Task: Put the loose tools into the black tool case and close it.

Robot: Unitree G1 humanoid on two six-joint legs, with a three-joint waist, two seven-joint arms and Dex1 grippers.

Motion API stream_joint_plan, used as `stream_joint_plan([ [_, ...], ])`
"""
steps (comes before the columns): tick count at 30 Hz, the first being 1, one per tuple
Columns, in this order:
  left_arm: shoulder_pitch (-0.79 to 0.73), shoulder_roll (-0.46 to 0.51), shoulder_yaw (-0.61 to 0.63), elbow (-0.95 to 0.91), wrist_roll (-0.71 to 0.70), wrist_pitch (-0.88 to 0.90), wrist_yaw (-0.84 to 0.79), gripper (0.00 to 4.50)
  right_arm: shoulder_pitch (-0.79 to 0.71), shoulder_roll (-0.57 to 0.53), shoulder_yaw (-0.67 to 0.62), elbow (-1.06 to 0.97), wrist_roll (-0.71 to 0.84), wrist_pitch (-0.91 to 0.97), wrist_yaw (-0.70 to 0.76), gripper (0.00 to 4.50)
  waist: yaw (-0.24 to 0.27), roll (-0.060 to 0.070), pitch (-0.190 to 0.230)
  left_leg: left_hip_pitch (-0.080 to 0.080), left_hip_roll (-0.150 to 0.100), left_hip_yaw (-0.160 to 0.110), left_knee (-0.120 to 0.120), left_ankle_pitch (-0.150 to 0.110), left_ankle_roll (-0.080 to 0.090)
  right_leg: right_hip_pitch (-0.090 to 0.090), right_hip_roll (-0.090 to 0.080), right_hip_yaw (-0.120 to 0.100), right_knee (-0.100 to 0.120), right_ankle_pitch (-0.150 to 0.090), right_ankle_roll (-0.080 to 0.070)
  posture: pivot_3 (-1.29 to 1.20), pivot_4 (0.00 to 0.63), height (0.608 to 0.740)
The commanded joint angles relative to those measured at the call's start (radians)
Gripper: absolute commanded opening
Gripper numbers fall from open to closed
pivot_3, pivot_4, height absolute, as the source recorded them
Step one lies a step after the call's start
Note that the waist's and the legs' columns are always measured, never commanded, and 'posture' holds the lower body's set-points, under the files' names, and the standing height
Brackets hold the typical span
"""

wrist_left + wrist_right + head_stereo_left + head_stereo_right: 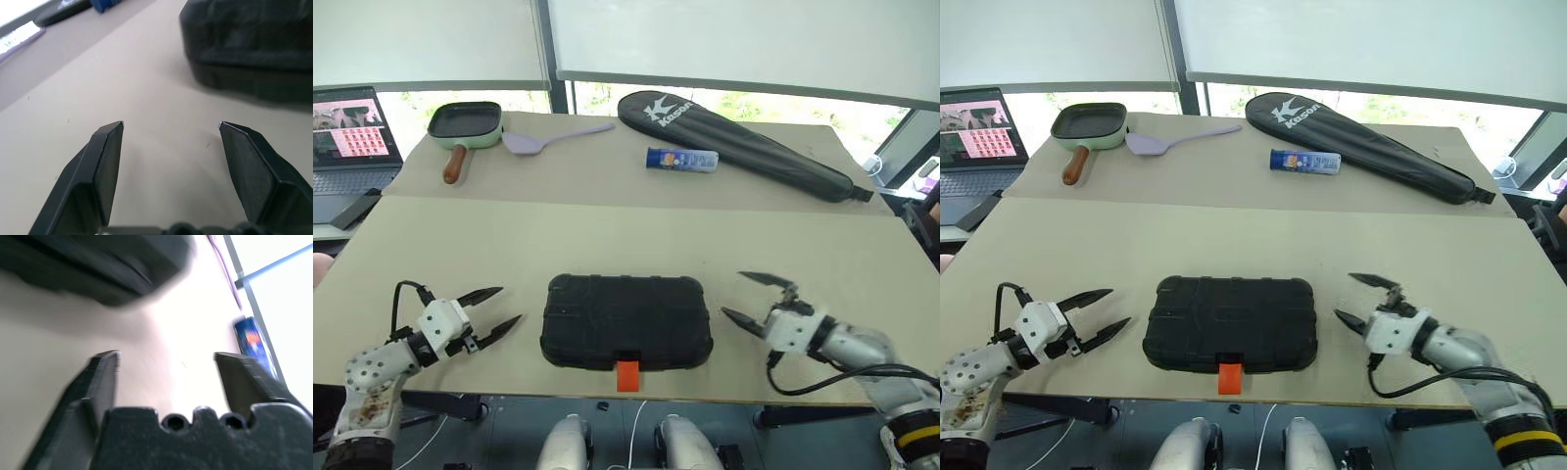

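The black tool case [626, 320] lies shut near the table's front edge, its orange latch [626, 374] hanging down at the front. The loose tools are out of view. My left gripper [502, 310] stands open just left of the case, a short gap away, with nothing between its fingers [105, 161]. My right gripper [751, 300] stands open just right of the case, also empty and apart from it. In the left wrist view the case [249, 49] shows ahead of the fingertips; in the right wrist view the case [98, 264] is blurred.
On the far half of the table lie a long black racket bag [734, 142], a blue can [681, 159], a purple spatula [548, 139] and a green pan [465, 125]. A laptop [347, 137] sits at the far left. Bare table [626, 235] lies between the case and those things.
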Motion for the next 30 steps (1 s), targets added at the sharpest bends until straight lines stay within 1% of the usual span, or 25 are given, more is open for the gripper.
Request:
stream_joint_plan([
  [1, -0.090, 0.018, 0.012, 0.016, -0.027, 0.063, 0.005, 3.36, 0.135, -0.080, -0.026, -0.214, 0.314, 0.222, 0.222, 3.84, 0.009, 0.000, 0.000, 0.000, 0.000, 0.000, 0.000, 0.000, 0.000, 0.000, 0.000, 0.000, 0.000, 0.000, 0.000, 0.00, 0.150, 0.740],
  [4, -0.219, 0.021, -0.031, 0.020, -0.033, 0.169, -0.019, 2.60, 0.256, -0.152, -0.026, -0.419, 0.395, 0.340, 0.311, 2.84, 0.015, 0.000, 0.000, 0.000, 0.000, -0.001, 0.000, 0.000, 0.000, 0.001, 0.000, -0.001, 0.001, 0.000, 0.000, 0.00, 0.150, 0.740],
  [5, -0.262, 0.020, -0.054, 0.022, -0.027, 0.197, -0.037, 2.23, 0.280, -0.161, -0.019, -0.475, 0.404, 0.378, 0.323, 2.52, 0.016, 0.000, 0.000, 0.000, 0.000, -0.001, 0.000, 0.000, 0.000, 0.001, 0.000, -0.001, 0.001, 0.000, 0.000, 0.00, 0.150, 0.740],
  [6, -0.293, 0.019, -0.074, 0.024, -0.014, 0.211, -0.052, 1.75, 0.304, -0.167, -0.014, -0.525, 0.413, 0.424, 0.332, 2.07, 0.016, -0.001, -0.001, 0.000, 0.000, -0.001, 0.001, 0.000, 0.000, 0.001, 0.001, -0.001, 0.001, 0.000, 0.000, 0.00, 0.150, 0.740],
  [7, -0.318, 0.017, -0.092, 0.025, 0.000, 0.229, -0.059, 1.47, 0.325, -0.170, -0.009, -0.565, 0.411, 0.456, 0.336, 1.80, 0.015, -0.001, -0.001, 0.000, 0.000, -0.001, 0.001, 0.000, 0.000, 0.002, 0.002, -0.001, 0.000, 0.000, 0.000, 0.00, 0.150, 0.740],
  [10, -0.412, -0.005, -0.167, 0.054, 0.043, 0.327, -0.062, 0.29, 0.337, -0.140, 0.040, -0.650, 0.366, 0.539, 0.331, 0.73, 0.007, -0.001, -0.001, 0.001, -0.001, -0.001, 0.002, 0.000, 0.000, 0.002, 0.002, 0.000, 0.000, 0.000, 0.000, 0.00, 0.150, 0.740],
  [11, -0.439, -0.012, -0.195, 0.068, 0.063, 0.337, -0.071, 0.01, 0.331, -0.124, 0.063, -0.672, 0.346, 0.568, 0.325, 0.41, 0.006, -0.001, -0.001, 0.000, -0.001, -0.001, 0.002, 0.000, 0.000, 0.001, 0.002, 0.000, 0.000, 0.000, 0.000, 0.00, 0.150, 0.740],
  [12, -0.469, -0.013, -0.241, 0.088, 0.089, 0.352, -0.111, 0.00, 0.309, -0.101, 0.103, -0.694, 0.326, 0.637, 0.310, 0.04, 0.006, -0.001, -0.001, 0.000, -0.001, -0.001, 0.002, 0.000, 0.000, 0.000, 0.003, 0.000, 0.000, 0.000, 0.000, 0.00, 0.150, 0.740],
  [14, -0.508, -0.016, -0.299, 0.115, 0.123, 0.358, -0.166, 0.00, 0.272, -0.063, 0.155, -0.720, 0.287, 0.739, 0.285, 0.04, 0.004, -0.002, -0.001, -0.001, -0.001, -0.001, 0.002, 0.000, 0.000, 0.000, 0.004, 0.000, 0.000, 0.000, 0.000, 0.00, 0.150, 0.740],
  [16, -0.520, -0.014, -0.319, 0.126, 0.142, 0.368, -0.174, 0.00, 0.244, -0.030, 0.169, -0.736, 0.267, 0.793, 0.266, 0.04, 0.001, -0.002, -0.001, -0.003, -0.001, -0.001, 0.002, 0.000, 0.000, -0.002, 0.004, 0.000, 0.001, 0.000, 0.000, 0.00, 0.150, 0.740],
  [18, -0.528, -0.013, -0.327, 0.140, 0.156, 0.374, -0.171, 0.00, 0.207, 0.004, 0.175, -0.741, 0.262, 0.837, 0.255, 0.04, -0.002, -0.002, -0.001, -0.004, -0.001, -0.001, 0.002, 0.000, 0.000, -0.003, 0.004, 0.000, 0.001, 0.000, 0.000, 0.00, 0.150, 0.740],
  [21, -0.507, -0.017, -0.318, 0.121, 0.136, 0.399, -0.193, 0.00, 0.101, 0.070, 0.204, -0.664, 0.199, 0.846, 0.233, 0.04, -0.004, -0.002, -0.001, -0.004, -0.001, -0.002, 0.003, 0.000, 0.000, -0.003, 0.005, 0.000, 0.001, 0.000, 0.000, 0.00, 0.150, 0.740],
  [23, -0.477, -0.012, -0.309, 0.075, 0.115, 0.447, -0.200, 0.00, 0.030, 0.114, 0.204, -0.597, 0.174, 0.844, 0.219, 0.04, -0.004, -0.002, -0.001, -0.004, 0.000, -0.002, 0.004, 0.000, 0.000, -0.003, 0.005, 0.000, 0.001, 0.000, 0.000, 0.00, 0.150, 0.740],
  [27, -0.404, -0.013, -0.251, -0.107, 0.009, 0.702, -0.158, 0.00, -0.129, 0.209, 0.192, -0.451, 0.128, 0.827, 0.175, 0.04, -0.006, -0.003, 0.000, -0.005, 0.000, -0.002, 0.005, 0.000, 0.000, -0.003, 0.005, 0.000, 0.001, 0.000, 0.000, 0.00, 0.150, 0.740],
  [30, -0.299, 0.004, -0.201, -0.251, -0.035, 0.776, -0.129, 0.00, -0.244, 0.272, 0.194, -0.324, 0.104, 0.782, 0.164, 0.04, -0.004, -0.003, 0.000, -0.006, 0.000, -0.002, 0.006, 0.000, 0.000, -0.004, 0.005, 0.000, 0.002, 0.000, 0.000, 0.00, 0.150, 0.740],
])
